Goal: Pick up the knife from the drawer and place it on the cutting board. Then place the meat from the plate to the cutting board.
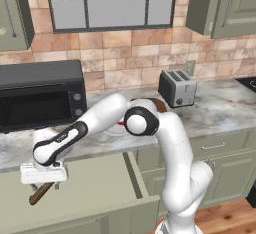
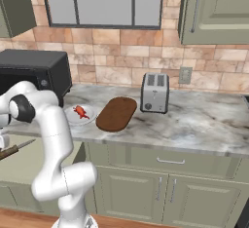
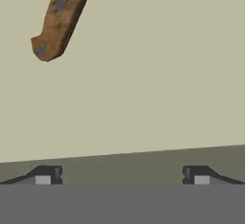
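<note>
Right base view shows meat (image 2: pixel 80 111); hand view, knife (image 3: pixel 61 17) handle rivets

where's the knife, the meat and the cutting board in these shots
knife (image 3: pixel 60 17), hand view, on its brown wooden handle lying in the drawer
meat (image 2: pixel 80 111), right base view, on the middle of the red-orange piece on the plate
cutting board (image 2: pixel 116 113), right base view, on the bare centre of the dark wooden board

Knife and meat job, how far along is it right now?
Done: the drawer is open. In hand: the open claw hovers over the knife, gripping nothing. Left: knife to the cutting board, then the meat off the plate.
</note>
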Robot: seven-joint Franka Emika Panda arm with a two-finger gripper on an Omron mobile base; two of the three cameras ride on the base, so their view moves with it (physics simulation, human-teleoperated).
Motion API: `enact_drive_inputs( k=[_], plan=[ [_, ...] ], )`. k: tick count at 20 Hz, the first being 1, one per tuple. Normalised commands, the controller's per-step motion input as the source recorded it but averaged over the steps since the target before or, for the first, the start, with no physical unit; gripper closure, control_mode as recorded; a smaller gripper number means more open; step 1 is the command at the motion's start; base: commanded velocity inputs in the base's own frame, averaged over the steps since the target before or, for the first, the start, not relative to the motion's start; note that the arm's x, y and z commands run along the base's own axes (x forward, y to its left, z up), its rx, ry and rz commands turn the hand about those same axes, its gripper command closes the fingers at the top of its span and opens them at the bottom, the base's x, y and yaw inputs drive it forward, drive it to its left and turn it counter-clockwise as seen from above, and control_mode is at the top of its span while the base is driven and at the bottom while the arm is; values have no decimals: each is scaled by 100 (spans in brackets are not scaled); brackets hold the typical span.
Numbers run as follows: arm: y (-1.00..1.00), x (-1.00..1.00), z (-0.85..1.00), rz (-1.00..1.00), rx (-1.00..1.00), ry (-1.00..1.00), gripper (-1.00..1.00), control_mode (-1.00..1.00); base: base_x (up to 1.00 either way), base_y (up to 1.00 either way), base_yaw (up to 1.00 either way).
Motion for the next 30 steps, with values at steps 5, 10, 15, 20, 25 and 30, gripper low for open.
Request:
enact_drive_inputs(
  k=[5, 10, 15, 20, 25, 30],
  plan=[
    [5, 24, -16, -12, 0, -15, -100, -100, 0, 0, 0],
    [0, 11, -17, -10, 0, -13, -100, -100, 0, 0, 0],
    [0, 3, -14, -7, 0, -8, -100, -100, 0, 0, 0],
    [0, 5, -13, -5, 0, -6, -100, -100, 0, 0, 0],
    [0, 9, -16, -2, 0, -4, -100, -100, 0, 0, 0],
    [0, 14, -21, 0, 0, -2, -100, -100, 0, 0, 0]
  ],
)
